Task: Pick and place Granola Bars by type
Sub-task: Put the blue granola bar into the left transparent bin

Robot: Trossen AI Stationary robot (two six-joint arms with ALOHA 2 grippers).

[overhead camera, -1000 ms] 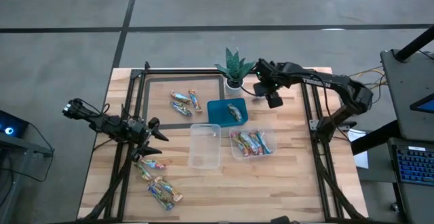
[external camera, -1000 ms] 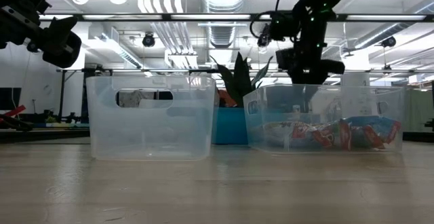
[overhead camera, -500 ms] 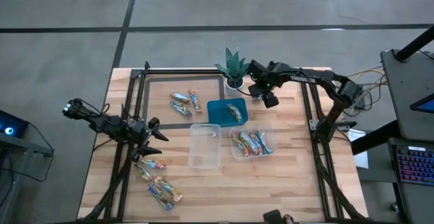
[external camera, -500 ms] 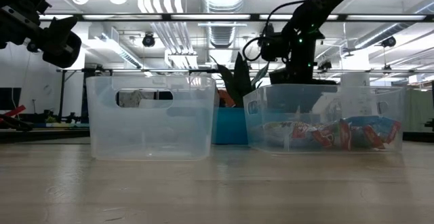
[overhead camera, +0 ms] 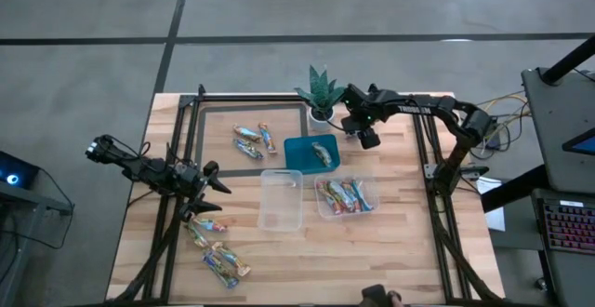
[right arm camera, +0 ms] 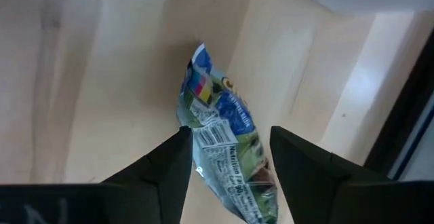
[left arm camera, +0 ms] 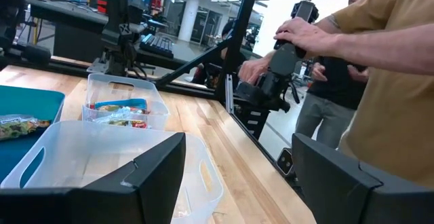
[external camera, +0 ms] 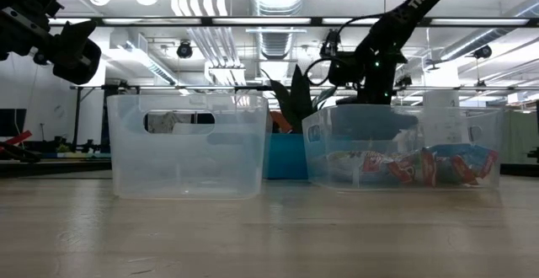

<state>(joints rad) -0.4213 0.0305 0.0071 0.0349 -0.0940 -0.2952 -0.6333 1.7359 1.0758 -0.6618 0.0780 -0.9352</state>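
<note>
In the right wrist view a blue and green wrapped granola bar (right arm camera: pixel 224 159) lies flat on the wood. My right gripper (right arm camera: pixel 227 132) is open above it, one finger on each side. In the high view that gripper (overhead camera: pixel 359 130) sits by the plant pot (overhead camera: pixel 321 113) at the table's far side and hides the bar. More bars lie at the far left (overhead camera: pixel 253 140), at the near left (overhead camera: pixel 216 249), in the teal tray (overhead camera: pixel 311 153) and in the right tub (overhead camera: pixel 346 196). My left gripper (overhead camera: pixel 214 180) waits open at the table's left. My right gripper comes at the bar from above with its fingers pointing down and lying across the bar's length. One finger (right arm camera: pixel 173 159) meets the bar's edge in the picture. Whether it touches the bar, I cannot tell.
An empty clear tub (overhead camera: pixel 281 199) stands beside the right tub. A black frame (overhead camera: pixel 251 100) runs round the table's far part. A person (left arm camera: pixel 380 68) stands beyond the table's right edge with hands on a separate black arm. Bare wood lies at the near right.
My right gripper has moved a little toward the table's left, closer to the plant pot, and has come down toward the table. Its arm has stretched out flatter. Nothing else has moved.
</note>
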